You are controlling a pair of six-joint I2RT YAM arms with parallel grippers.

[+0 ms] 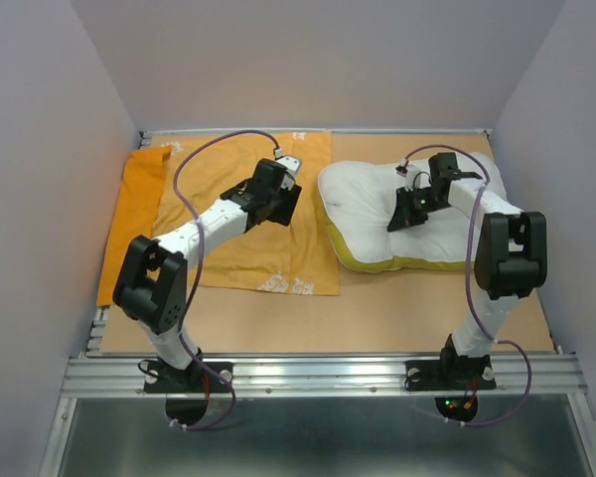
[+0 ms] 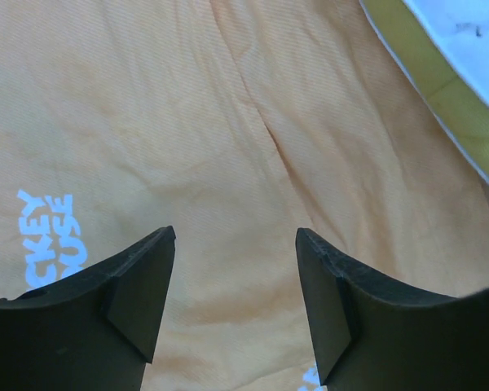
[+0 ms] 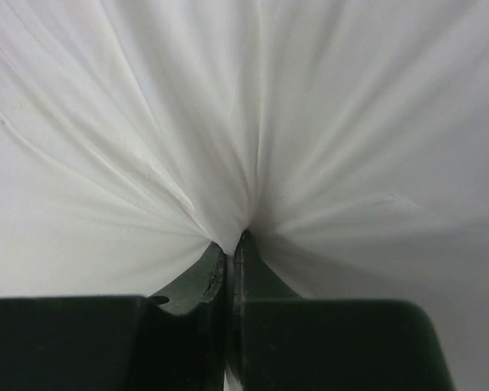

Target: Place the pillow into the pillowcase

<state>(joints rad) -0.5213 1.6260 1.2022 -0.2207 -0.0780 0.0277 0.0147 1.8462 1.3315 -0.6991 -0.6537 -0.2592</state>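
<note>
**Right gripper pinching the pillow, left gripper open over the pillowcase**

From my remote station I see both arm bases bolted at the near edge of the table [image 1: 377,318], left arm on the left. Just beyond them runs a strip of brown tabletop.

The pillowcase [image 1: 238,248] lies flat on the left half of the table and reaches back to the far edge. It is pale orange-yellow, with a deeper orange strip along the table's left edge. Small white print [image 1: 283,285] shows near its near edge, and the left wrist view shows more white lettering [image 2: 53,240] on the fabric [image 2: 187,106].

The pillow [image 1: 363,214] lies on the right half, toward the far right corner, just beside the pillowcase. It is white and plump, with yellow along its near edge.

The left gripper [image 1: 278,199] is over the far right part of the pillowcase. In its wrist view the gripper [image 2: 235,236] has its jaws spread wide, with nothing between them. The tips do not touch the cloth. The pillow's yellow edge [image 2: 440,90] shows at the upper right of that view.

The right gripper [image 1: 409,211] is on top of the pillow. In its wrist view the gripper [image 3: 232,240] is closed, pinching a fold of white pillow fabric [image 3: 244,106]. Creases fan out from the pinch.
</note>
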